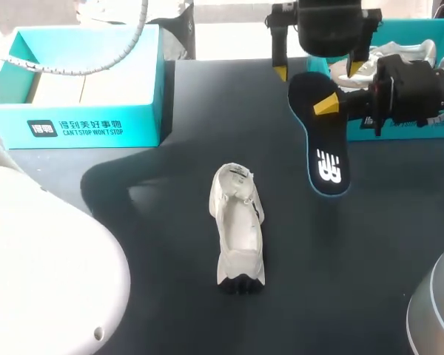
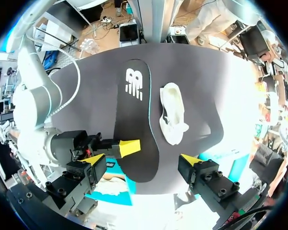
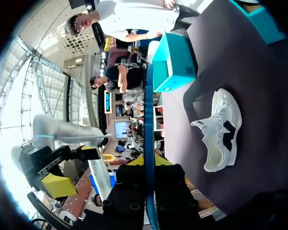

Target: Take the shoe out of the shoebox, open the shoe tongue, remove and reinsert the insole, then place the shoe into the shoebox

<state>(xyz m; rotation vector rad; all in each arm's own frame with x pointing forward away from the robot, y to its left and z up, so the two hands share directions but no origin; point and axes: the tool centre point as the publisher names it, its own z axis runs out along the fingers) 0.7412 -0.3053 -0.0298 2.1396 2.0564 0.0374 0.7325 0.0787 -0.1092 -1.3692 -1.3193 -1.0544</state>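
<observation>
A white shoe (image 1: 237, 229) lies on the dark table (image 1: 170, 192), toe pointing to the far edge; it also shows in the wrist views (image 2: 173, 112) (image 3: 223, 132). The dark, blue-rimmed insole (image 1: 322, 144) hangs above the table, right of the shoe. My right gripper (image 1: 325, 105) is shut on its toe end, seen edge-on between the fingers (image 3: 149, 163). My left gripper (image 1: 317, 71) hovers open over that same end. In the left wrist view the insole (image 2: 134, 110) lies between the wide-apart fingers of my left gripper (image 2: 143, 162) without touching them, and my right gripper (image 2: 127, 147) pinches it.
A teal shoebox (image 1: 74, 126) stands at the back left with pale paper inside. A second teal box (image 1: 422, 129) at the back right holds another pale shoe (image 1: 388, 59), partly behind my right gripper. My arms' white bodies fill the near corners.
</observation>
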